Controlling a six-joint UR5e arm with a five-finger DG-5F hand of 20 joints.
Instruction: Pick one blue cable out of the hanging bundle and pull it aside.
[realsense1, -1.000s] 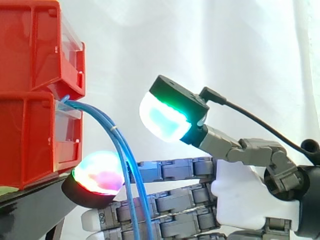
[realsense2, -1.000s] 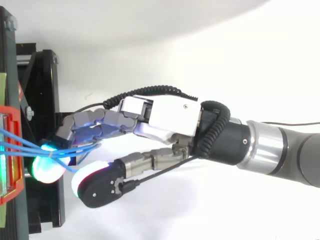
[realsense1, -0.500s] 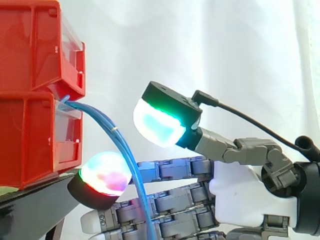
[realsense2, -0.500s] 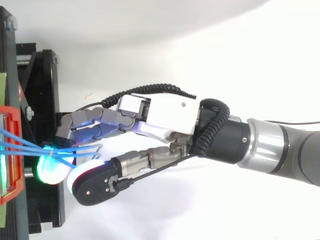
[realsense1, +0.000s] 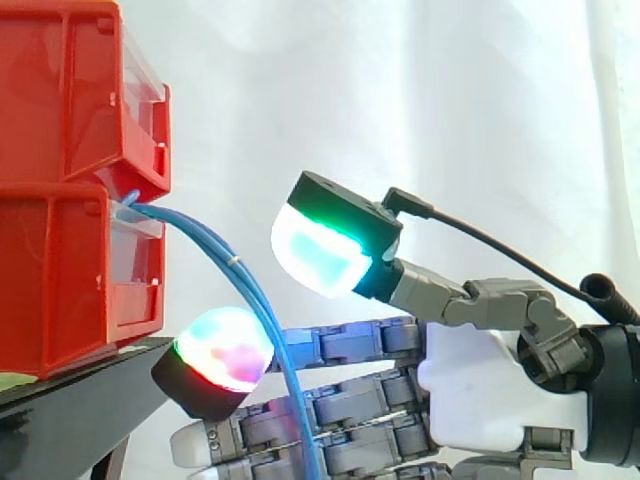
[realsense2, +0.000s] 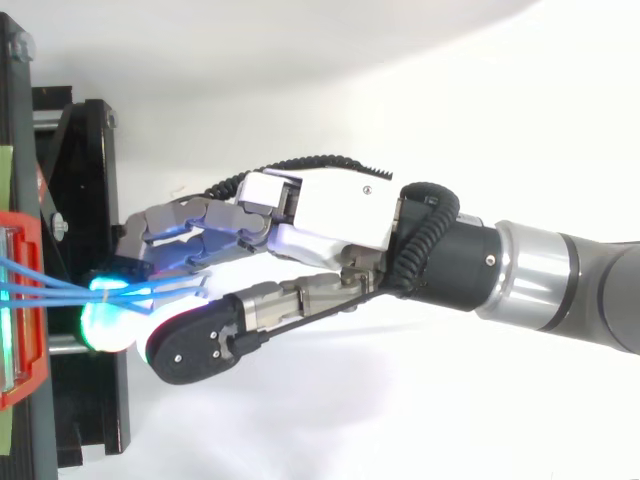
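Several thin blue cables (realsense1: 215, 250) leave the lower red bin (realsense1: 60, 280) and arc down to the right, bound by a small white tie. They hang across the palm side of my hand (realsense1: 470, 385), which reaches in from the right with bent fingers (realsense1: 350, 405). One glowing fingertip (realsense1: 222, 350) sits just left of the cables. The thumb's pad (realsense1: 320, 250) stands apart to the right of them. From above, the cables (realsense2: 40, 288) run from the bin to the fingers of the hand (realsense2: 335, 215), with the thumb (realsense2: 195, 345) off to one side.
Two red bins are stacked at the left on a black stand (realsense1: 70, 410), the upper bin (realsense1: 70, 90) overhanging the cables' exit. The stand's black frame (realsense2: 85, 200) lies under the fingertips. A white curtain hangs behind.
The hand has shifted slightly, and its glowing fingertip now sits further right. The cables' arc has been carried right with it. The thumb has closed in a little.
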